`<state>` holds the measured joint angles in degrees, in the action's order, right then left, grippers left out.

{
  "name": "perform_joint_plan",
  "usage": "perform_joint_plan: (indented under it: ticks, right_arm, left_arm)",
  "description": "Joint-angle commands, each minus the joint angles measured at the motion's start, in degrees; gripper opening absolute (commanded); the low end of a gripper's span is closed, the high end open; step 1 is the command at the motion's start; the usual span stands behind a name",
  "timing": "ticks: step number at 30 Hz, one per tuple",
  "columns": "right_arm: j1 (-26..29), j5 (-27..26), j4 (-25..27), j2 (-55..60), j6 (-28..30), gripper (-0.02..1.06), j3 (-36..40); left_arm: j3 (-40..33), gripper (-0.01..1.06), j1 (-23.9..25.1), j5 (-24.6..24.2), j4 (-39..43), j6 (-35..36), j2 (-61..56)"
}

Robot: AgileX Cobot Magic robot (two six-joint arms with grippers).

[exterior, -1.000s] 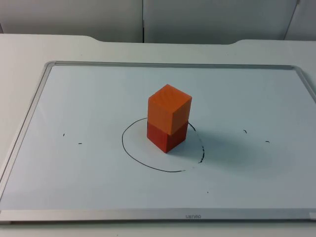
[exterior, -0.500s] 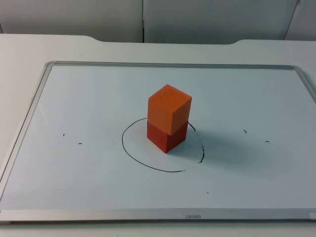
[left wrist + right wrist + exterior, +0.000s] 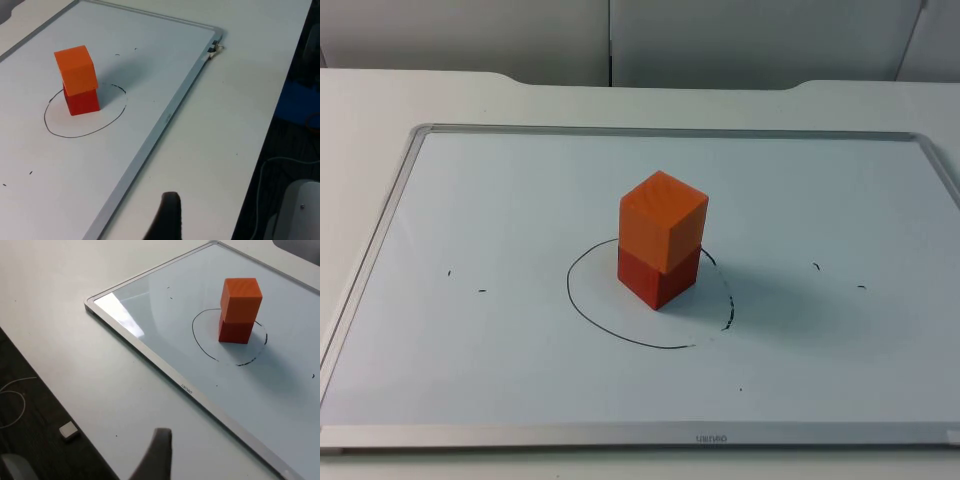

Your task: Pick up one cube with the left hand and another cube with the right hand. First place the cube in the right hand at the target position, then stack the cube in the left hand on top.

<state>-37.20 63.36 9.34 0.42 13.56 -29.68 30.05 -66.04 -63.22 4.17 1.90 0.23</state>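
Nothing has moved since the earlier frames: the stack stands exactly as it did, and no arm has entered the overhead view. The orange cube [image 3: 663, 219] sits squarely on the red cube [image 3: 657, 279], its edges turned very slightly off those below, and the pair stands inside the drawn circle [image 3: 620, 332], toward its far side, on the whiteboard [image 3: 500, 200] that lies on the desk [image 3: 420, 95].

Both arms wait pulled back from the circle. The left claw [image 3: 167, 220] hangs over bare desk beyond the whiteboard's near edge, well apart from the circle; a single dark fingertip is visible, so whether it is spread or pressed together cannot be told. The right claw [image 3: 157, 452] likewise hangs over bare desk outside the whiteboard's frame, well apart from the circle, and its state cannot be told either. Neither holds a cube.

Judging from this, both placing steps are done: the bottom cube is at the target and the second rests on top. The task looks complete. The next move calls only for the arms to stay away from the circle so the stack is not knocked.
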Motion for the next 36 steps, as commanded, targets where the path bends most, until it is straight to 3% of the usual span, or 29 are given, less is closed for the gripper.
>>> perform_joint_plan:
  ticks: [1, 3, 5, 6, 7, 10, 30, 34, 36]
  right_arm:
    - [0.1, -0.7, -0.3, -0.4, 0.2, 0.81, 0.2]
    - [0.1, -0.7, -0.3, -0.4, 0.2, 0.81, 0.2]
    - [0.1, -0.7, -0.2, -0.4, 0.2, 0.86, 0.2]
    - [0.1, -0.7, -0.2, -0.4, 0.2, 0.9, 0.2]
    - [0.1, -0.7, -0.2, -0.4, 0.2, 0.9, 0.2]
    - [0.1, -0.7, -0.2, -0.4, 0.2, 1.05, 0.2]
    - [0.1, -0.7, -0.4, -0.4, -0.3, 1.05, 0.2]
    - [0.1, -1.6, -5.7, -0.4, -8.0, 1.05, 0.2]
    - [0.1, -1.6, -6.4, -0.4, -8.9, 1.05, 0.2]
  left_arm:
    - [-0.1, 0.77, -0.4, 0.5, -0.8, 0.0, -0.2]
    - [-0.1, 0.81, -0.4, 0.5, -0.9, 0.0, -0.2]
    - [-0.1, 1.03, -0.4, 0.5, -0.9, 0.0, -0.2]
    - [-0.1, 1.05, -0.4, 0.5, -0.8, 0.5, -0.2]
    - [-0.1, 1.05, -0.4, 0.5, -0.8, 0.5, -0.2]
    - [-0.1, 1.05, -0.4, 0.5, -0.5, 0.6, -0.2]
    - [-0.1, 1.05, -0.4, 0.5, 0.7, 0.5, -0.2]
    - [-0.1, 1.05, -0.4, 0.5, 0.7, 0.5, -0.2]
    - [-0.1, 1.05, -0.4, 0.5, 0.7, 0.5, -0.2]
